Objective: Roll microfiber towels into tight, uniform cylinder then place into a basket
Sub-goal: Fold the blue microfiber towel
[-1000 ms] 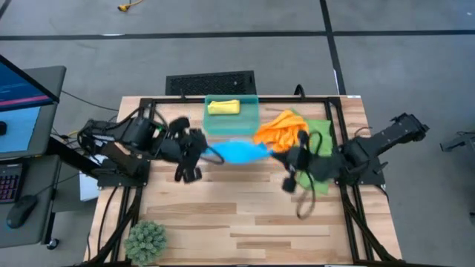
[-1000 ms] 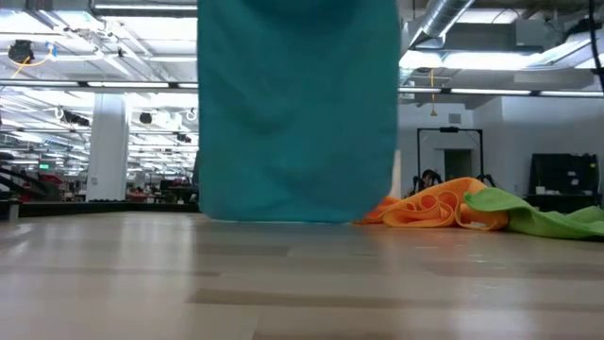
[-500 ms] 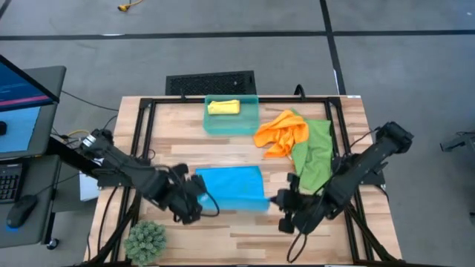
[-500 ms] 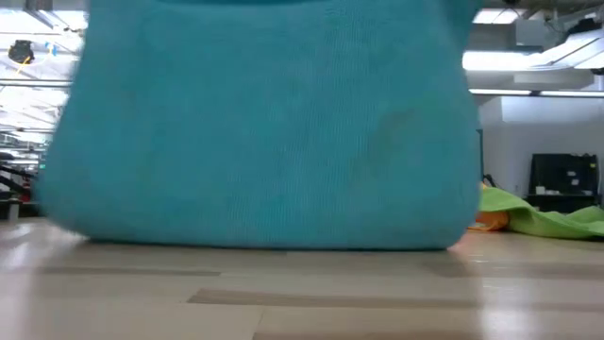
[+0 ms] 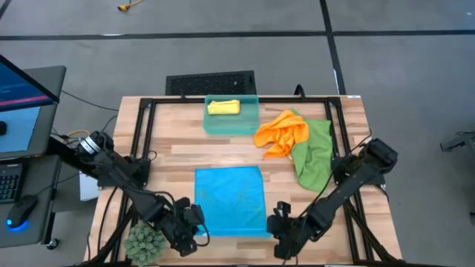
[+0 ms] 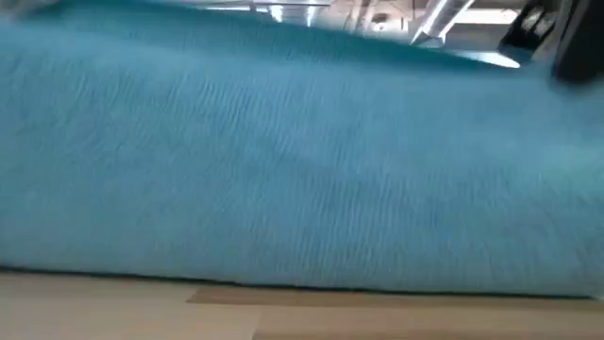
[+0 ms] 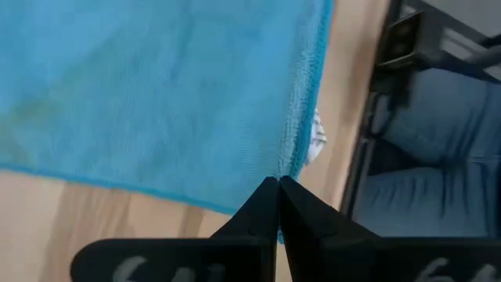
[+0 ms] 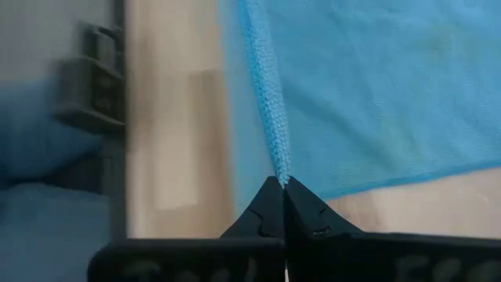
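High view: blue towel [image 5: 230,200] flat, near corners in both jaws

Layout of the table top, seen from above

One towel [image 5: 231,200] lies spread flat in the middle of the table [image 5: 171,159], toward its front edge. The left gripper [image 5: 194,231] is at the front left corner of this towel, and the right gripper [image 5: 276,225] is at the front right corner. The basket [image 5: 231,123] stands at the back edge, behind the flat towel, with a rolled towel [image 5: 223,107] inside it. Two crumpled towels [image 5: 297,141] lie to the right of the basket, touching each other. A small plant [image 5: 145,242] stands at the front left corner.
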Action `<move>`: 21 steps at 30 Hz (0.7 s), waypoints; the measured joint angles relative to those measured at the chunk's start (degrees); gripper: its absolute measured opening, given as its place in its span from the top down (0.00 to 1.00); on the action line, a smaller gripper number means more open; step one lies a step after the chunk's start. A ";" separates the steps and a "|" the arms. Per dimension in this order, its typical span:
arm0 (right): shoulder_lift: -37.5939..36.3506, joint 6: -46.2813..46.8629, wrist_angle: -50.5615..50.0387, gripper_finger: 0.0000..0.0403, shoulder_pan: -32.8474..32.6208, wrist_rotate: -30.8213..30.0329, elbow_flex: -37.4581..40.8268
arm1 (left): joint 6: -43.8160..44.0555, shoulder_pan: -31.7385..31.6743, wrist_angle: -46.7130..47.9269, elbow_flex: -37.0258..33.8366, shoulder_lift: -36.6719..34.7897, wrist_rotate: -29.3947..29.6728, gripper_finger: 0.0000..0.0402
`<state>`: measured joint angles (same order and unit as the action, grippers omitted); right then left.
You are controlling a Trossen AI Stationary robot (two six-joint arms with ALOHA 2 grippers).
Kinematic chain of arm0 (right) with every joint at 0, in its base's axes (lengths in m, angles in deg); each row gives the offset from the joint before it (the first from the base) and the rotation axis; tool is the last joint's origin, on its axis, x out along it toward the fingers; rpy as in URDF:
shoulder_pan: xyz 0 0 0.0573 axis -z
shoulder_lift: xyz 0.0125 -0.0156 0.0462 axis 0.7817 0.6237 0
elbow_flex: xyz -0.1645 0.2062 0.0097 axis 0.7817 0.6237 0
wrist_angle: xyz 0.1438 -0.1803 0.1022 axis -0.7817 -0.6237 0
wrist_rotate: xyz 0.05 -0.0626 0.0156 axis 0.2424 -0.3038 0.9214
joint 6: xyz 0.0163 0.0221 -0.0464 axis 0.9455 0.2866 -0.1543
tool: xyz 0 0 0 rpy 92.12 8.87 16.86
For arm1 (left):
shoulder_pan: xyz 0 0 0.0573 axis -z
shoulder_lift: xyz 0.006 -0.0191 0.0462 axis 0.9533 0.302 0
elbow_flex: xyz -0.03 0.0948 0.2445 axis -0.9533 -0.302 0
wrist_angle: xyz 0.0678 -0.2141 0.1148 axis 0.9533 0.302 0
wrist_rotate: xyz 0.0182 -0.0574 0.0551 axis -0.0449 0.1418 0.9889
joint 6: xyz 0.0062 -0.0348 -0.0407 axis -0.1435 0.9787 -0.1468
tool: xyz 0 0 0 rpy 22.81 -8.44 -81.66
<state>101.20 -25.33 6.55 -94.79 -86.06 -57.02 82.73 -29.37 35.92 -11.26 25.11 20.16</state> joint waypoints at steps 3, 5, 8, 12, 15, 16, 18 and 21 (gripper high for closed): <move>2.02 0.20 0.84 0.98 1.17 0.02 -0.02 | 4.31 0.53 -2.62 -3.67 -0.02 0.27 1.00; 2.64 0.52 0.20 0.98 1.90 -0.13 0.00 | 6.67 0.56 -2.83 -5.76 0.00 0.87 1.00; 2.86 -0.16 -0.96 0.98 3.04 -0.34 0.00 | 7.58 -0.16 -1.68 -7.30 -0.01 2.65 1.00; 1.88 -2.37 -3.50 0.99 5.85 -1.56 0.00 | 5.57 -2.60 1.22 -7.46 -0.02 3.99 1.00; 1.23 -2.70 -6.61 0.98 8.64 -3.26 -0.04 | 3.19 -4.97 2.48 -7.46 -0.02 4.90 1.00; 1.23 -3.35 -8.27 0.98 9.67 -3.77 -0.01 | 2.31 -5.77 2.91 -7.46 0.00 5.19 1.00; 1.21 -4.46 -10.37 0.97 11.63 -4.75 0.03 | 1.43 -7.11 3.54 -7.46 -0.01 5.30 1.00; 1.16 -6.06 -11.58 0.99 14.61 -5.10 0.03 | 1.14 -8.56 5.54 -7.46 0.00 7.26 1.00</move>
<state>102.36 -31.38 -5.03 -80.19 -91.16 -57.00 83.87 -37.93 41.47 -18.71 25.11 27.42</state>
